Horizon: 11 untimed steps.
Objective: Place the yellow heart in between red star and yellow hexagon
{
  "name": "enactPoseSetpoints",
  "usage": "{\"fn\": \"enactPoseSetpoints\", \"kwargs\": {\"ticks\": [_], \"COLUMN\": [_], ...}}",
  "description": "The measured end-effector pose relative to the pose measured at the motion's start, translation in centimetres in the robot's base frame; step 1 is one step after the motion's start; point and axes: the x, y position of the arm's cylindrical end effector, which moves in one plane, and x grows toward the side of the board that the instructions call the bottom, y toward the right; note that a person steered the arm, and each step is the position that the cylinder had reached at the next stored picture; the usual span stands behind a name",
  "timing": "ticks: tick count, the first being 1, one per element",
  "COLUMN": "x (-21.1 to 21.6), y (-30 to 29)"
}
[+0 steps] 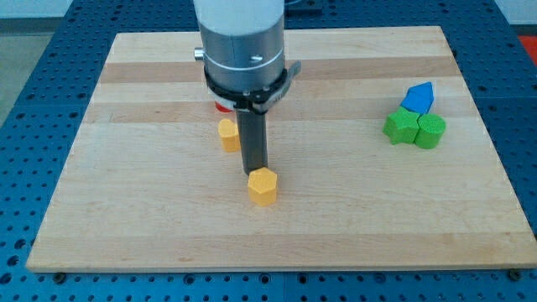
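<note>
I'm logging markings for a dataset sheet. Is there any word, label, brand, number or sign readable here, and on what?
None: no readable text on the wooden board, the arm's grey housing, my tip or the blocks.

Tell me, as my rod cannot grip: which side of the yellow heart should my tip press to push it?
Probably its view-left face, centred. The yellow heart sits slightly left of the line from red star to yellow hexagon, so a short rightward push suits. My tip stands at the hexagon's top edge.
</note>
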Motion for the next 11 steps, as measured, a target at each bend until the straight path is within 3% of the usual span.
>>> {"fn": "enactPoseSetpoints", "kwargs": {"ticks": [3,5,7,8,11], "x": [3.4,2.0,-6.6,-9.2,-7.2], "y": [0.0,-6.2,-9.5,-8.7,-3.0]}}
